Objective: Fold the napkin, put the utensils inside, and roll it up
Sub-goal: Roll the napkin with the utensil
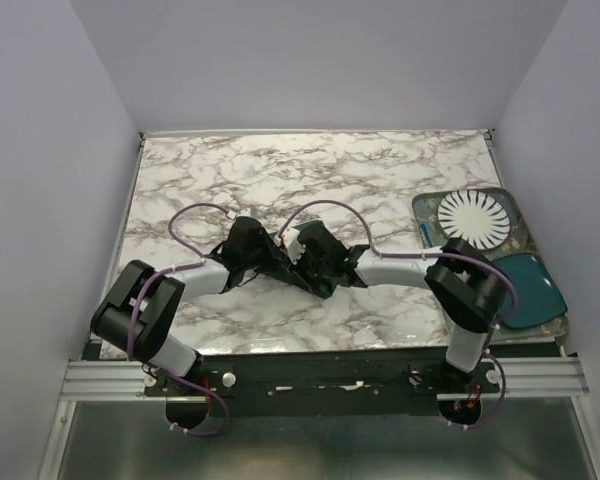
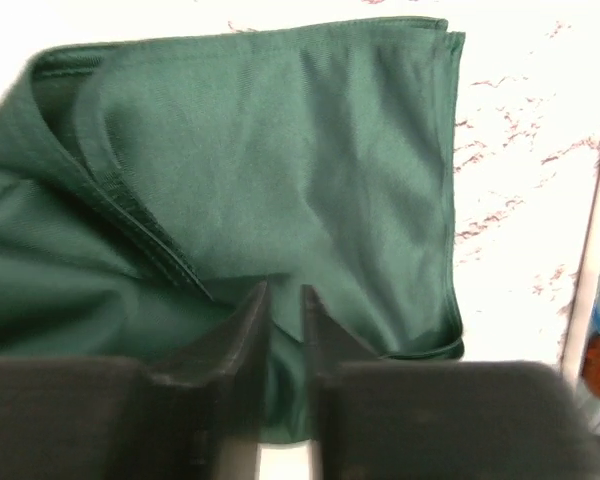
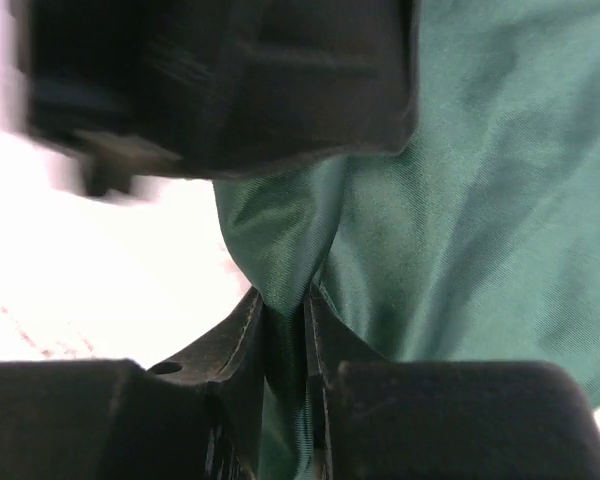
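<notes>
The marble table [image 1: 280,170] carries everything. Both arms reach in from its near edge and meet at its middle, slightly toward the near edge. There the napkin [image 2: 310,160] lies, mostly hidden under the arms in the top view. The left wrist view shows it folded over, with stacked hemmed edges along one side and a loose flap turned across one corner.

A patterned tray [image 1: 520,225] sits along the table's right edge, reaching toward the near right corner. On its near part rests a teal oval dish [image 1: 528,290], and on its far part a white fluted plate [image 1: 474,218].

The right gripper [image 3: 285,330] is clenched on a raised ridge of the napkin, the cloth bunched up between its fingers. The left gripper [image 2: 285,320] stands at the napkin's edge with its jaws a narrow gap apart. It cannot be told whether they pinch the cloth.
</notes>
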Controlling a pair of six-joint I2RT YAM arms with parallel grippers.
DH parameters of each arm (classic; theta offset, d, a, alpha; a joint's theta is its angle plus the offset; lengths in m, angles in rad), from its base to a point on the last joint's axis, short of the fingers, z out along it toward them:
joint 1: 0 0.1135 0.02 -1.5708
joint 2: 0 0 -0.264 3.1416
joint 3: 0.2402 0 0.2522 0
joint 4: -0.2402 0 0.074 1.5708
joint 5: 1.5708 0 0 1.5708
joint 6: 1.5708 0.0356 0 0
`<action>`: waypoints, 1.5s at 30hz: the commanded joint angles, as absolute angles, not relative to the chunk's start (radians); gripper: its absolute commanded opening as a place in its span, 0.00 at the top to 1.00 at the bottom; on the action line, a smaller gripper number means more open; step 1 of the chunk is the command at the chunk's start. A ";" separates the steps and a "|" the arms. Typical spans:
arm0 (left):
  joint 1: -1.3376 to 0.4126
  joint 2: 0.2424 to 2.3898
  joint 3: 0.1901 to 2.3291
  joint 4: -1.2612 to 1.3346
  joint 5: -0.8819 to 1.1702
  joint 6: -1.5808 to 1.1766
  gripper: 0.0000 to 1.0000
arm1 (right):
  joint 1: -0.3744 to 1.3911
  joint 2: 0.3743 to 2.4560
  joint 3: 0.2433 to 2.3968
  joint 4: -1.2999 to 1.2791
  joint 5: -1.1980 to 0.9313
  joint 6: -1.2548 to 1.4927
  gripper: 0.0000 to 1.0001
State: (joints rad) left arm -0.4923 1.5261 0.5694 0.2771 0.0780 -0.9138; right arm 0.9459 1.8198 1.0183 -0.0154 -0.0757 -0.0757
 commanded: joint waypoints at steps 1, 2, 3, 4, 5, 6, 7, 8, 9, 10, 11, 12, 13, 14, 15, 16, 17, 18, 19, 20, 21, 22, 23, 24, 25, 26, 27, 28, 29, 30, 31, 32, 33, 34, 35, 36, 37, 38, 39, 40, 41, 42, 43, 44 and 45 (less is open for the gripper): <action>-0.446 1.407 0.682 0.054 0.071 -0.804 0.59 | 0.839 1.887 1.038 -0.101 -0.438 0.012 0.80; -0.440 1.370 0.702 0.023 0.060 -0.769 0.57 | 0.824 1.911 1.051 -0.109 -0.543 0.030 0.81; -0.428 1.352 0.719 -0.039 0.051 -0.753 0.56 | 0.809 1.923 1.061 -0.127 -0.598 0.050 0.83; -0.423 1.333 0.741 -0.057 0.045 -0.738 0.55 | 0.775 1.936 1.072 -0.127 -0.651 0.063 0.83; -0.419 1.298 0.745 -0.075 0.041 -0.727 0.56 | 0.759 1.950 1.095 -0.129 -0.749 0.075 0.83; -0.416 1.281 0.749 -0.096 0.047 -0.713 0.55 | 0.747 1.985 1.115 -0.155 -0.784 0.099 0.84; -0.414 1.266 0.739 -0.100 0.055 -0.713 0.57 | 0.721 1.997 1.127 -0.159 -0.811 0.119 0.84; -0.414 1.241 0.732 -0.101 0.087 -0.715 0.59 | 0.707 2.014 1.158 -0.163 -0.881 0.142 0.84; -0.413 1.233 0.721 -0.097 0.107 -0.718 0.61 | 0.693 2.070 1.178 -0.185 -0.925 0.165 0.83; -0.414 1.229 0.694 -0.088 0.130 -0.736 0.65 | 0.668 2.097 1.205 -0.222 -0.971 0.191 0.83; -0.416 1.220 0.675 -0.071 0.158 -0.750 0.66 | 0.658 2.120 1.230 -0.244 -1.015 0.204 0.83; -0.417 1.218 0.655 -0.036 0.193 -0.761 0.69 | 0.652 2.135 1.255 -0.259 -1.035 0.216 0.83; -0.420 1.213 0.611 -0.008 0.212 -0.788 0.75 | 0.640 2.169 1.268 -0.267 -1.061 0.242 0.83; -0.428 1.212 0.586 0.029 0.227 -0.801 0.77 | 0.632 2.184 1.279 -0.271 -1.109 0.261 0.83; -0.434 1.215 0.566 0.090 0.254 -0.813 0.78 | 0.626 2.197 1.290 -0.270 -1.126 0.279 0.83; -0.439 1.221 0.543 0.112 0.264 -0.827 0.81 | 0.615 2.226 1.298 -0.268 -1.144 0.310 0.83; -0.448 1.239 0.540 0.130 0.270 -0.836 0.83 | 0.611 2.236 1.299 -0.270 -1.152 0.322 0.83; -0.472 1.247 0.538 0.149 0.265 -0.836 0.84 | 0.606 2.247 1.302 -0.268 -1.152 0.330 0.83; -0.482 1.256 0.538 0.155 0.250 -0.835 0.86 | 0.600 2.255 1.305 -0.270 -1.152 0.337 0.83; -0.488 1.270 0.534 0.166 0.247 -0.842 0.87 | 0.598 2.264 1.304 -0.270 -1.146 0.341 0.83; -0.492 1.279 0.525 0.195 0.244 -0.848 0.87 | 0.595 2.266 1.304 -0.270 -1.143 0.345 0.83; -0.492 1.287 0.514 0.205 0.232 -0.850 0.88 | 0.592 2.267 1.304 -0.270 -1.141 0.345 0.82; -0.491 1.299 0.509 0.219 0.229 -0.851 0.89 | 0.591 2.266 1.304 -0.270 -1.134 0.345 0.82; -0.491 1.307 0.506 0.235 0.222 -0.851 0.89 | 0.591 2.266 1.304 -0.270 -1.131 0.344 0.81; -0.492 1.316 0.506 0.244 0.219 -0.848 0.90 | 0.589 2.264 1.305 -0.270 -1.129 0.345 0.81; -0.492 1.337 0.506 0.255 0.219 -0.844 0.91 | 0.591 2.264 1.307 -0.270 -1.127 0.347 0.81; -0.491 1.348 0.505 0.265 0.216 -0.847 0.92 | 0.589 2.266 1.308 -0.270 -1.127 0.348 0.81; -0.491 1.359 0.500 0.273 0.212 -0.847 0.92 | 0.589 2.266 1.308 -0.271 -1.124 0.347 0.81; -0.492 1.376 0.496 0.284 0.207 -0.848 0.92 | 0.589 2.263 1.308 -0.270 -1.120 0.348 0.80; -0.492 1.384 0.491 0.307 0.206 -0.850 0.93 | 0.589 2.263 1.308 -0.270 -1.118 0.350 0.80; -0.492 1.391 0.482 0.314 0.199 -0.851 0.93 | 0.591 2.263 1.308 -0.270 -1.118 0.348 0.79; -0.491 1.408 0.476 0.325 0.195 -0.853 0.94 | 0.591 2.263 1.310 -0.270 -1.114 0.351 0.79; -0.491 1.414 0.474 0.337 0.189 -0.853 0.94 | 0.589 2.261 1.310 -0.271 -1.109 0.353 0.78; -0.491 1.420 0.466 0.345 0.183 -0.850 0.94 | 0.589 2.258 1.310 -0.272 -1.108 0.351 0.77; -0.489 1.428 0.460 0.359 0.178 -0.848 0.95 | 0.589 2.257 1.309 -0.272 -1.106 0.353 0.76; -0.491 1.431 0.454 0.376 0.161 -0.851 0.95 | 0.591 2.253 1.308 -0.275 -1.100 0.350 0.75; -0.491 1.436 0.448 0.379 0.153 -0.847 0.97 | 0.591 2.249 1.307 -0.275 -1.091 0.350 0.74; -0.491 1.445 0.443 0.385 0.149 -0.842 0.98 | 0.589 2.240 1.305 -0.278 -1.082 0.345 0.73; -0.491 1.448 0.440 0.390 0.144 -0.839 0.98 | 0.589 2.235 1.305 -0.281 -1.078 0.344 0.71; -0.489 1.453 0.436 0.393 0.131 -0.838 0.99 | 0.589 2.230 1.308 -0.285 -1.075 0.345 0.71; -0.491 1.462 0.433 0.394 0.124 -0.835 0.99 | 0.589 2.221 1.310 -0.290 -1.065 0.342 0.70; -0.491 1.468 0.431 0.394 0.117 -0.831 0.99 | 0.589 2.217 1.313 -0.293 -1.065 0.341 0.68; -0.491 1.474 0.431 0.388 0.101 -0.830 1.00 | 0.589 2.214 1.315 -0.305 -1.059 0.336 0.67; -0.491 1.489 0.431 0.381 0.097 -0.831 1.00 | 0.591 2.209 1.327 -0.317 -1.043 0.328 0.66; -0.489 1.496 0.431 0.367 0.092 -0.834 1.00 | 0.589 2.198 1.333 -0.333 -1.032 0.319 0.64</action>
